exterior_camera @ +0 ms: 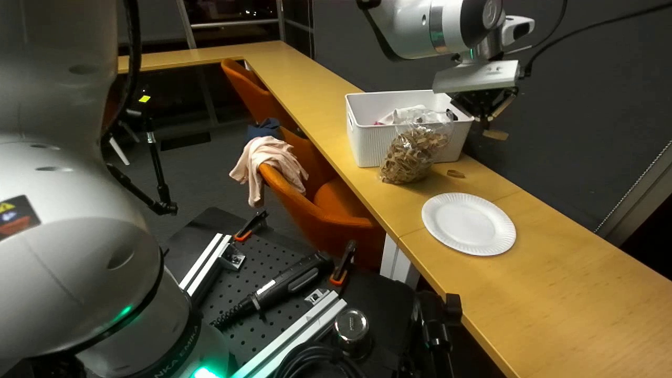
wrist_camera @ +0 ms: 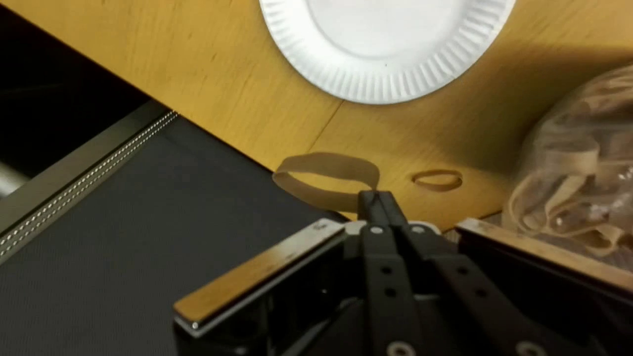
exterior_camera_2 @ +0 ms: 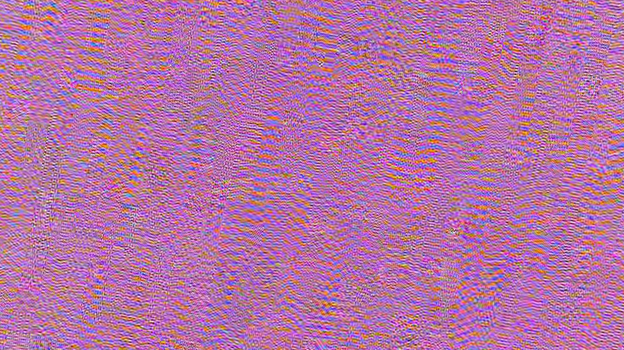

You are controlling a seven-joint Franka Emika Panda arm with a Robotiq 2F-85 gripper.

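My gripper (exterior_camera: 488, 118) is in the air above the far edge of the wooden table (exterior_camera: 567, 283), beside the dark wall. In the wrist view its fingertips (wrist_camera: 377, 195) are shut on a wide tan rubber band (wrist_camera: 326, 165), which hangs out to the left as a loop; the band also shows in an exterior view (exterior_camera: 495, 135). A smaller tan band (wrist_camera: 439, 187) lies on the table, also seen in an exterior view (exterior_camera: 455, 174). A white paper plate (exterior_camera: 469, 224) lies nearby (wrist_camera: 385, 89). A clear bag of tan bands (exterior_camera: 412, 155) stands close by (wrist_camera: 588, 163).
A white basket (exterior_camera: 365, 144) with cloth stands behind the bag. Orange chairs (exterior_camera: 341, 223) are along the table, one with a pink cloth (exterior_camera: 268, 157). A black cart (exterior_camera: 247, 283) holds a black handheld tool (exterior_camera: 289, 281). One exterior view shows only coloured noise.
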